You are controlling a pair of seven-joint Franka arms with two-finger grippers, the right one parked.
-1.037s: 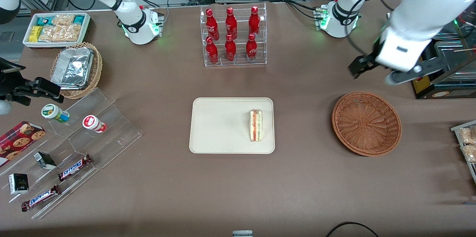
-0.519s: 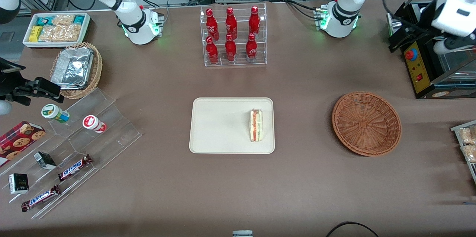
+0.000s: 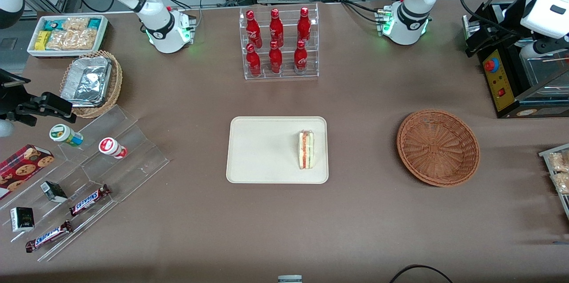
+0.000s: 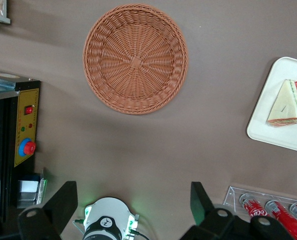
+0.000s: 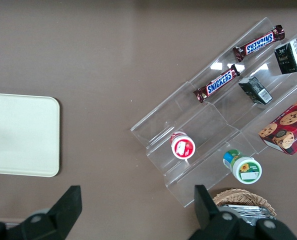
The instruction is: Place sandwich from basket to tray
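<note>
Brown tabletop, with the sandwich lying on the tray near its edge toward the working arm — the placing looks done. Level with it, toward that arm's end, the basket sits bare. Farther back, the gripper has lifted and swung away from over the basket within the last second — it now hangs high, fingers spread, holding nothing.
</note>
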